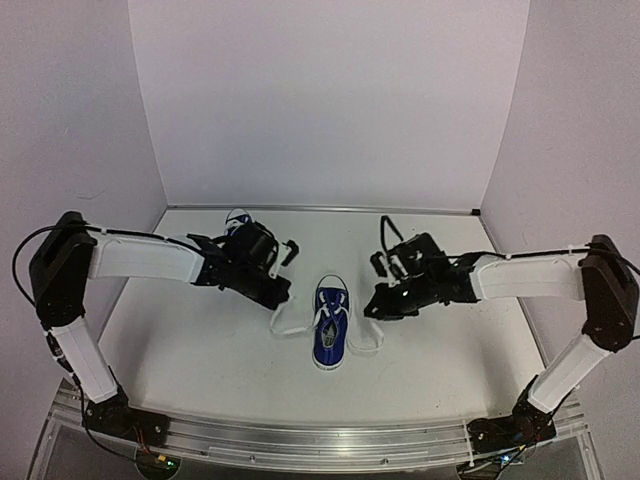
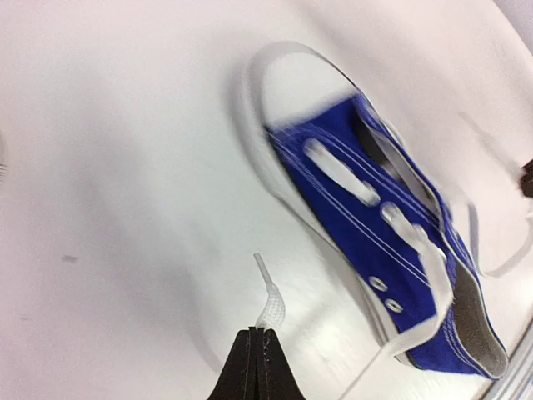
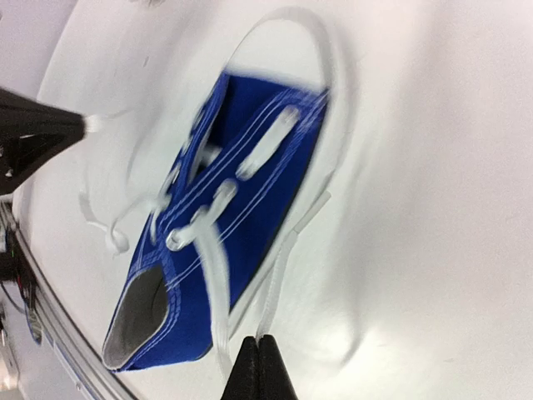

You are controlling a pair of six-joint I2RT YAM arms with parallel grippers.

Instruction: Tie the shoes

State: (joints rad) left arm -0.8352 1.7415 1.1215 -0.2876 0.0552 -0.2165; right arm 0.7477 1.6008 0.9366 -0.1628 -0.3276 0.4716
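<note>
One blue sneaker (image 1: 331,328) with a white toe cap lies mid-table, toe toward the back, its white laces loose. My left gripper (image 1: 283,296) is just left of it, shut on the left lace end (image 2: 272,308), whose tip sticks out past the fingertips. My right gripper (image 1: 372,306) is just right of it, shut on the right lace (image 3: 287,267) near its tip. The shoe shows in the left wrist view (image 2: 375,225) and the right wrist view (image 3: 225,217). The second sneaker (image 1: 238,217) is mostly hidden behind the left arm at the back.
White walls close the table at the back and both sides. A metal rail (image 1: 320,440) runs along the near edge. The left gripper also shows in the right wrist view (image 3: 50,125).
</note>
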